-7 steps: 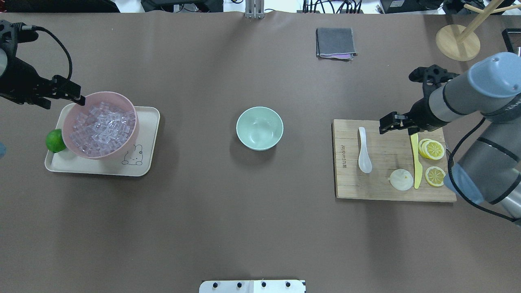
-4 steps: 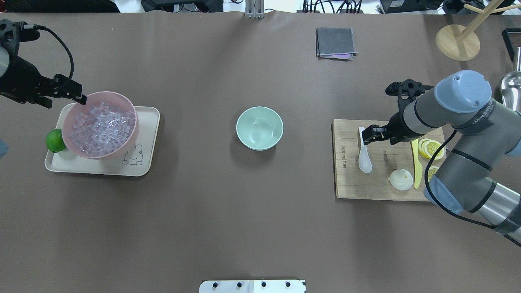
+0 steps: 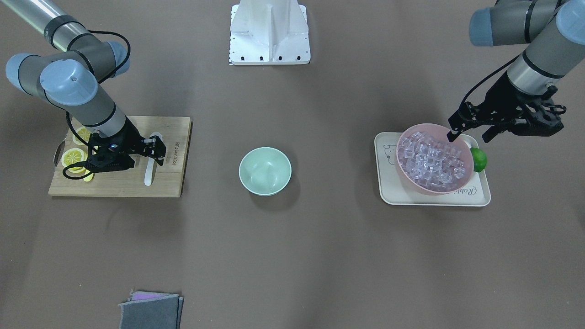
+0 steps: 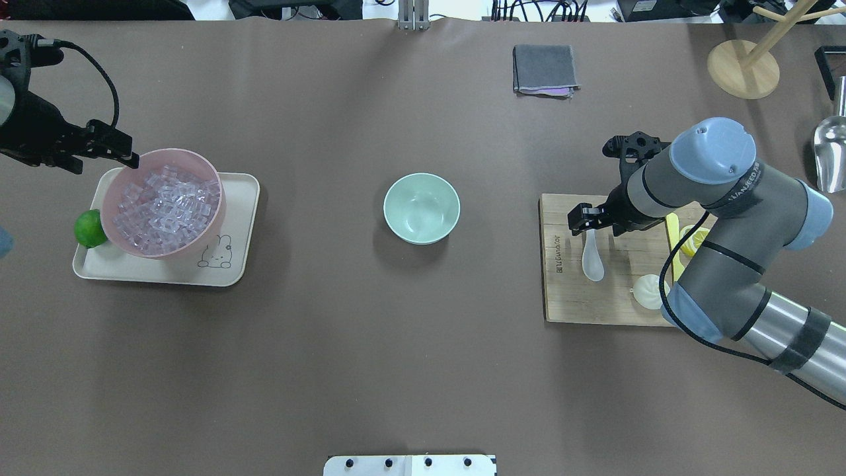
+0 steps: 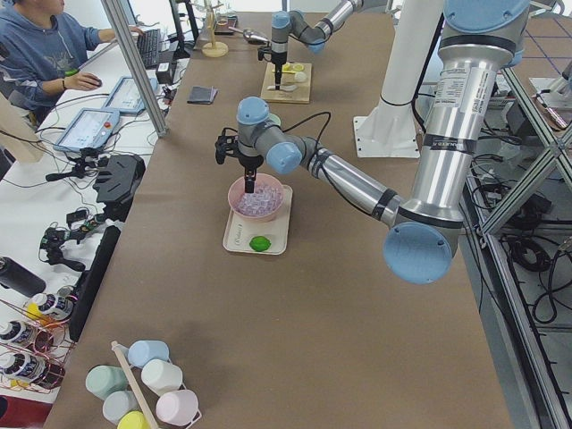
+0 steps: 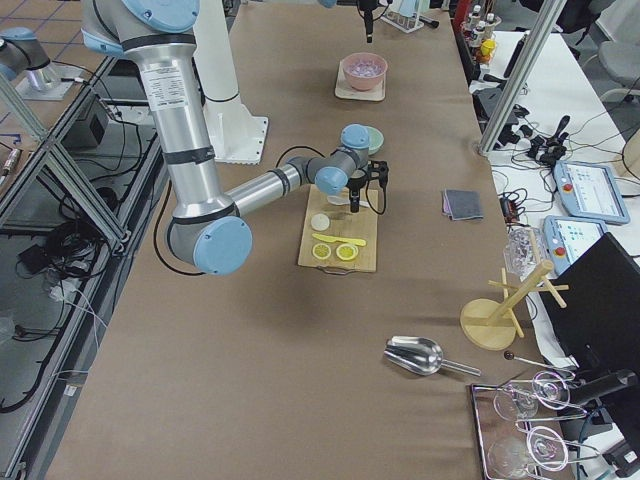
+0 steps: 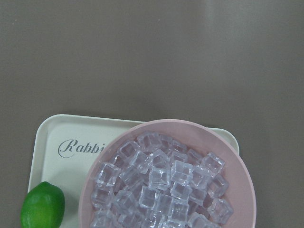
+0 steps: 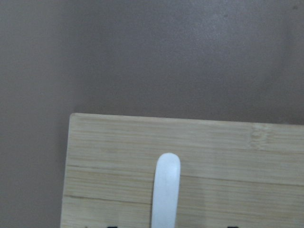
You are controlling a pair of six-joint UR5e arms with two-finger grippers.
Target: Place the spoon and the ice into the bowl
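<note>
The white spoon (image 4: pixel 593 259) lies on the wooden cutting board (image 4: pixel 562 297), its handle toward the far side. It also shows in the front view (image 3: pixel 148 176) and the right wrist view (image 8: pixel 166 190). My right gripper (image 4: pixel 593 226) (image 3: pixel 147 161) is open, and its fingers straddle the spoon's handle. The mint-green bowl (image 4: pixel 422 208) (image 3: pixel 265 171) stands empty at the table's middle. The ice (image 4: pixel 165 208) (image 3: pixel 432 160) (image 7: pixel 161 185) fills a pink bowl (image 4: pixel 221 205). My left gripper (image 4: pixel 106 165) (image 3: pixel 469 135) is open and empty over that bowl's far left rim.
The pink bowl and a lime (image 4: pixel 89 228) sit on a cream tray (image 4: pixel 238 264). Also on the board are a yellow knife (image 4: pixel 673 225), lemon slices and a white round piece (image 4: pixel 651 294). A grey cloth (image 4: pixel 545 69), a wooden stand (image 4: pixel 743 69) and a metal scoop (image 4: pixel 829 152) lie at the far right.
My right gripper has moved left across the board, from beside the knife to over the spoon's handle. The left gripper has hardly moved.
</note>
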